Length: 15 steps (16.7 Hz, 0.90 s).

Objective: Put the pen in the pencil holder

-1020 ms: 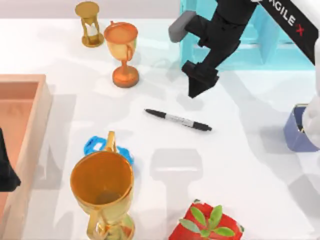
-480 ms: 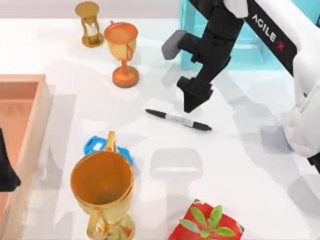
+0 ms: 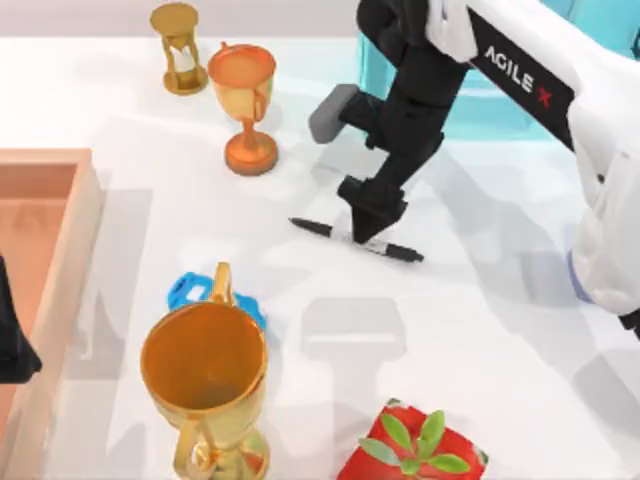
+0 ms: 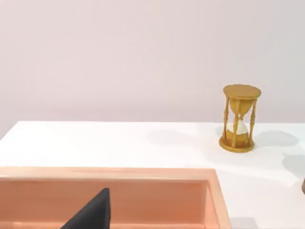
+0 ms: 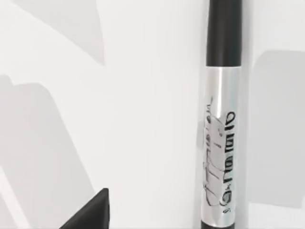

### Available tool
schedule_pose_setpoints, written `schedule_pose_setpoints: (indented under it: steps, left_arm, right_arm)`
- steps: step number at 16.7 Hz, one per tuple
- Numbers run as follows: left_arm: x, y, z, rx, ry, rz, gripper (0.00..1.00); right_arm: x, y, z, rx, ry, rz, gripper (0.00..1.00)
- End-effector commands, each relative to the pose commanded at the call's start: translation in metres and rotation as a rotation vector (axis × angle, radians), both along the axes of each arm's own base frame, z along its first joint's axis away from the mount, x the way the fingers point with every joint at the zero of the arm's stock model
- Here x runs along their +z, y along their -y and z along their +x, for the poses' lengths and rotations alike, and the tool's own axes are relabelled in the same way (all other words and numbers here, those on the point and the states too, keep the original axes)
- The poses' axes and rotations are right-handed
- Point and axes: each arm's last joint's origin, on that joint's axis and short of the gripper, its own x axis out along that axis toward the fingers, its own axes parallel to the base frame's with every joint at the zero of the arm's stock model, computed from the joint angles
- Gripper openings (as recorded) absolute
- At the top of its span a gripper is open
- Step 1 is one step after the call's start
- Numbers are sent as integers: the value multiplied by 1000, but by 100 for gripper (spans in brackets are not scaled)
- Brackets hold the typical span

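Pen [image 3: 357,240] work comes down to how this slim black marker with its grey-white middle band will behave: I judge it light, stiff and smooth-skinned, lying flat on the white table [image 3: 480,330], so it will likely roll or skid if I touch it off-centre. The middle band looks like the place to take it, across the barrel and close to the balance point, so it doesn't tip when lifted.

Going left to right in the top view: at the far left edge my left gripper [image 3: 15,350] sits parked over the peach-coloured tray [image 3: 85,215], and I cannot tell how its fingers stand. In the lower left stands a large gold trophy cup [image 3: 205,375] with a blue object [image 3: 185,292] just behind it; in the upper left are an hourglass [image 3: 178,48] and a smaller goblet [image 3: 243,105].

At the centre of the frame the pen lies slanted, its pointed tip toward the left. My right gripper [image 3: 370,232] is directly over the pen's middle, fingertips at or just above the band. The right wrist view has the printed band [image 5: 219,143] very close under the camera, beside one dark finger [image 5: 90,212]. The jaws are spread.

At the right edge, a sliver of the periwinkle pencil holder [image 3: 574,280] peeks out from behind the arm, well apart from the pen.
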Motion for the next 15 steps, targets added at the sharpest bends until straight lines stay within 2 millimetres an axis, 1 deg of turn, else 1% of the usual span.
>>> schedule_pose_setpoints:
  steps: [4,6,8,12,15]
  left_arm:
    - [0,0,0,0,0,0,100]
    - [0,0,0,0,0,0,100]
    - [0,0,0,0,0,0,100]
    - [0,0,0,0,0,0,100]
    - [0,0,0,0,0,0,100]
  right_arm:
    - [-40,-8,-8,1,-10,-5,100]
    - [-53,-11,-13,1,-6,-3,100]
    - [-60,-12,-15,0,-3,-2,100]
    - [-60,-12,-15,0,-3,-2,100]
    - [-60,-12,-15,0,-3,-2,77]
